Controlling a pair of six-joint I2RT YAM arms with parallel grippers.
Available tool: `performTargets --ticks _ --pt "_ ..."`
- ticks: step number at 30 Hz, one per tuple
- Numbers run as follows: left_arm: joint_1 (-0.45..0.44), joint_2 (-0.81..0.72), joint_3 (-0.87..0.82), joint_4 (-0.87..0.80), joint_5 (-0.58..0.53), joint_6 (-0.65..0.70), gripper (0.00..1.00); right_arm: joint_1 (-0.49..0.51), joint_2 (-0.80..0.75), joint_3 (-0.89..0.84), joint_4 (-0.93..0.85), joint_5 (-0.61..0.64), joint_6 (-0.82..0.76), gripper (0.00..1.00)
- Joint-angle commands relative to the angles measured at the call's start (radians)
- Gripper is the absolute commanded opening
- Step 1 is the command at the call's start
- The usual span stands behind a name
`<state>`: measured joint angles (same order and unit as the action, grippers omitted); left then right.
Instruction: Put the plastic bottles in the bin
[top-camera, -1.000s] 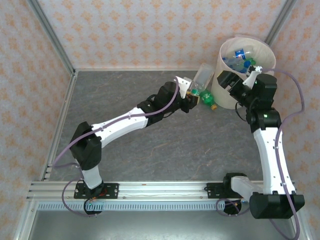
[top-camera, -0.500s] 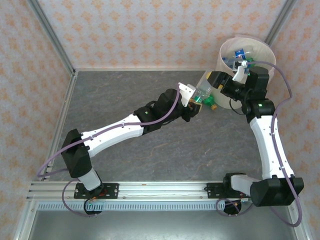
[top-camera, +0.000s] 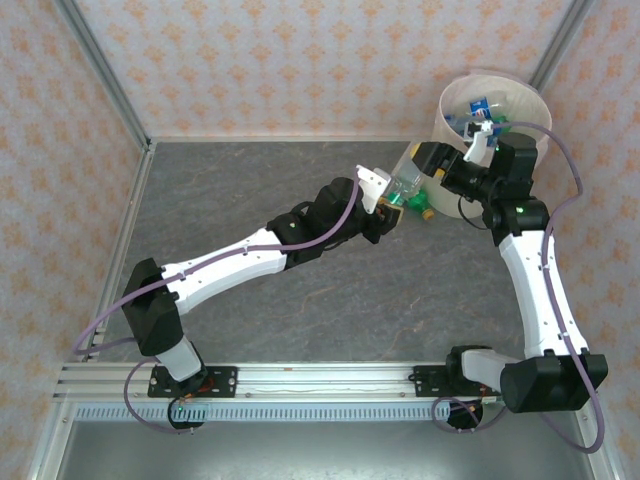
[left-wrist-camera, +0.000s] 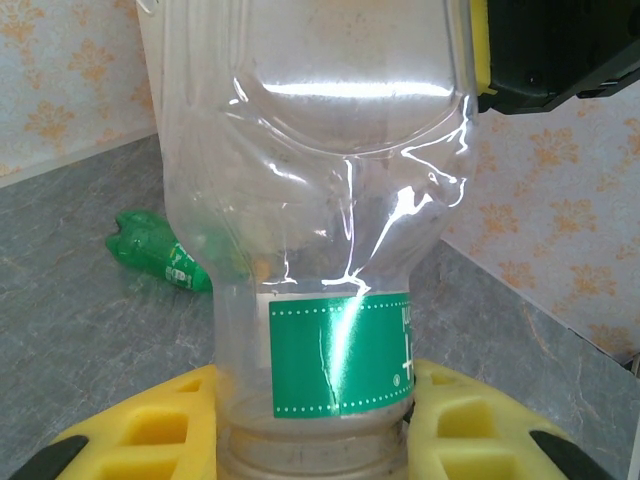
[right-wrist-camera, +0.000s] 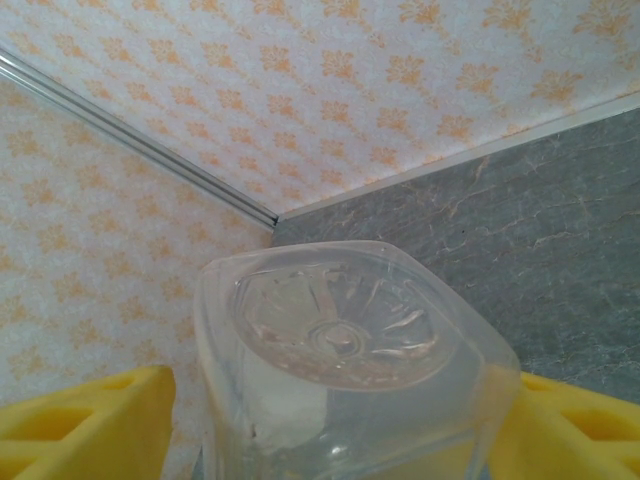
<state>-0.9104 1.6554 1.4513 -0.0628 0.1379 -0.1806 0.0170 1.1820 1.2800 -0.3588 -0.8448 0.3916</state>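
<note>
L end effector (top-camera: 386, 204) (left-wrist-camera: 315, 425) is clamped on the neck end of a clear bottle (top-camera: 406, 184) (left-wrist-camera: 320, 200) (right-wrist-camera: 340, 330) w/ green label, held off the bench (top-camera: 300, 300) just beside the bin (top-camera: 525, 100), which has several bottles (top-camera: 480, 108) inside. R end effector (top-camera: 436, 160) (right-wrist-camera: 340, 425) has yellow pads (right-wrist-camera: 90, 415) either side of that bottle's base; can't tell if squeezing or just flanking. A green bottle (top-camera: 418, 205) (left-wrist-camera: 160, 255) lies on the bench by the bin's foot.

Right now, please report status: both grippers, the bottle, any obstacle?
Left gripper shut on clear bottle, near its neck. Right gripper astride bottle's base, grip unclear. Bin close by; one green bottle lies on table.
</note>
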Motion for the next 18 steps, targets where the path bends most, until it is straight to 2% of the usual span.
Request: performTargets --ticks 1,10,13,14,18 --pt "-0.018 -0.037 0.017 -0.003 0.016 0.026 0.20 0.014 -0.005 0.008 0.029 -0.030 -0.007 0.78" --pt "-0.026 -0.052 0.008 -0.009 0.024 0.025 0.20 0.014 -0.005 -0.004 0.037 -0.038 -0.001 0.78" --pt "-0.026 -0.058 0.006 -0.002 0.021 0.023 0.20 0.014 -0.009 -0.008 0.038 -0.046 0.008 0.84" --pt "-0.027 -0.062 0.001 0.004 0.019 0.020 0.20 0.015 -0.010 -0.007 0.040 -0.050 0.009 0.82" --pt "-0.028 -0.057 -0.005 0.009 0.012 0.011 0.20 0.014 -0.020 0.009 0.035 -0.048 0.013 0.64"
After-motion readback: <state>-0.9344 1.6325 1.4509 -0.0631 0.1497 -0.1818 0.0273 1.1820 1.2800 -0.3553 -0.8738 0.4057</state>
